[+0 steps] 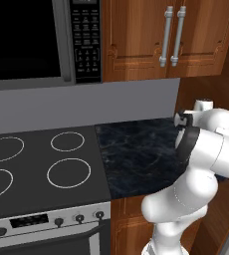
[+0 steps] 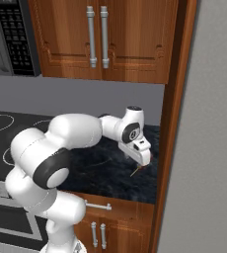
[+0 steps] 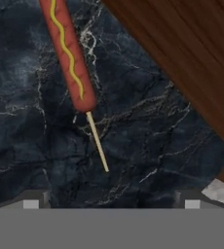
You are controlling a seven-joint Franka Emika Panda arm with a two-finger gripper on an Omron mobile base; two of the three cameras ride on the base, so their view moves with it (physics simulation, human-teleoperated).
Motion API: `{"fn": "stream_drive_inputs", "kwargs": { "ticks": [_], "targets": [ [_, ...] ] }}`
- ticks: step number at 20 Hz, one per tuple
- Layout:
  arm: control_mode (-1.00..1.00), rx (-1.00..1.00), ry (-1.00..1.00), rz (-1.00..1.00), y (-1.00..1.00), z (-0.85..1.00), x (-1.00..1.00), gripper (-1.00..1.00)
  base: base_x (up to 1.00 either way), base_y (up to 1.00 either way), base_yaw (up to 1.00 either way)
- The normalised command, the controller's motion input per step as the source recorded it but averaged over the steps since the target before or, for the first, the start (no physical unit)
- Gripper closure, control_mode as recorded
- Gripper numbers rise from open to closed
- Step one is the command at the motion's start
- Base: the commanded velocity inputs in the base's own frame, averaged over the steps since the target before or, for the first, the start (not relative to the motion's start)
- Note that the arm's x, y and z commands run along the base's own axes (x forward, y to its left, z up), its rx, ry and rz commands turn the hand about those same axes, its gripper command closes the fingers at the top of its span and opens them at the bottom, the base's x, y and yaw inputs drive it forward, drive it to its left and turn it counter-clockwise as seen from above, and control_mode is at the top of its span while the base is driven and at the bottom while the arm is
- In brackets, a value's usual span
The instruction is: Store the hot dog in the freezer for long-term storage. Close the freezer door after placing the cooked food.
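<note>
The hot dog is a reddish-brown sausage with a wavy yellow mustard line, on a thin pale stick. It lies flat on the dark marble counter. My gripper hovers open just above the counter, and the stick's end points at the gap between its fingertips. From the right base view the gripper hangs low over the counter's right end, with a sliver of the hot dog under it. A plain light grey face at the far right looks like the freezer. The freezer door handle is out of view.
A brown wooden side panel stands between the counter and the grey face, close to the hot dog. Wooden wall cabinets hang above. To the left are the black cooktop and the microwave.
</note>
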Motion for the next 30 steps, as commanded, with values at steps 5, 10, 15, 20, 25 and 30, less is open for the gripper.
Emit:
{"fn": "stream_drive_inputs", "kwargs": {
  "ticks": [5,10,15,20,25,30],
  "targets": [
    [-1.00,0.00,-0.06,0.00,-0.04,-0.33,0.12,-1.00,0.00,0.00,0.00],
    [-1.00,0.00,-0.05,0.00,-0.08,-0.30,0.16,-1.00,0.00,0.00,0.00],
    [-1.00,0.00,-0.01,0.00,-0.12,-0.20,0.19,-1.00,0.00,0.00,0.00],
    [-1.00,0.00,0.00,0.00,-0.07,-0.08,0.23,-1.00,0.00,0.00,0.00],
    [-1.00,0.00,0.00,0.00,-0.09,-0.09,0.24,-1.00,0.00,0.00,0.00],
    [-1.00,0.00,0.00,0.00,-0.13,-0.19,0.26,-1.00,0.00,0.00,0.00]
  ]
}}
